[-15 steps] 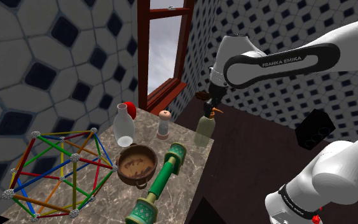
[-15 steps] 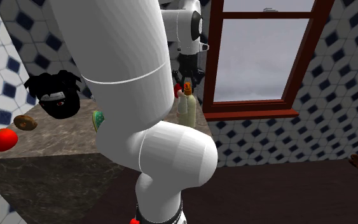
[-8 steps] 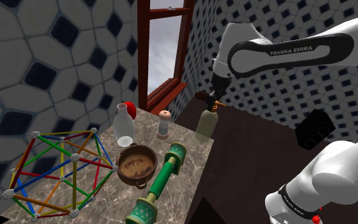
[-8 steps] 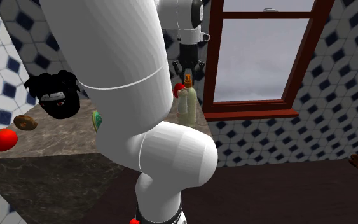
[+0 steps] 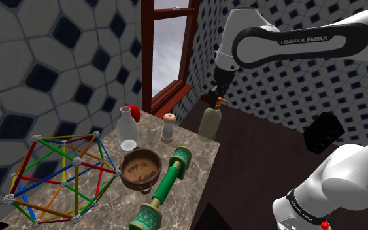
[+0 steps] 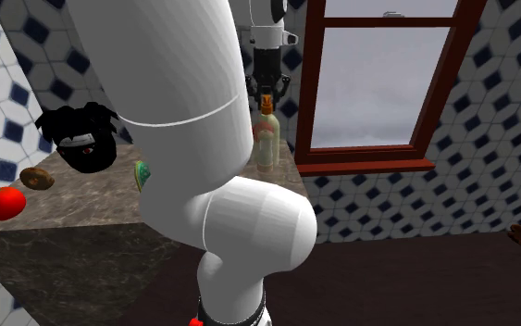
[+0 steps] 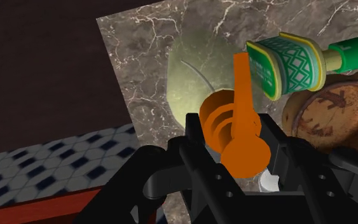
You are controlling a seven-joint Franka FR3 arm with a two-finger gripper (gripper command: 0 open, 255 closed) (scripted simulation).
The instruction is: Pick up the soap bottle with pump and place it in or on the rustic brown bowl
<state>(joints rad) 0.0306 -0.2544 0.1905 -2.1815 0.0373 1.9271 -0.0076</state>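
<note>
My pincer (image 5: 216, 96) clamped on bottle (image 5: 208, 123) by pump (image 7: 241, 127), upper centre of shoulder view; bottle higher than second ago, lift under way. Bowl (image 5: 140, 168), lower left, next.

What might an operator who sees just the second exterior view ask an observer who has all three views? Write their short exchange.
Operator: The arm hides much of the counter. Where is the bowl?
Observer: In the shoulder view the bowl sits between the stick frame and the green roller.
Operator: Is the bottle gripped?
Observer: In the wrist view the gripper clasps its orange pump.
</note>
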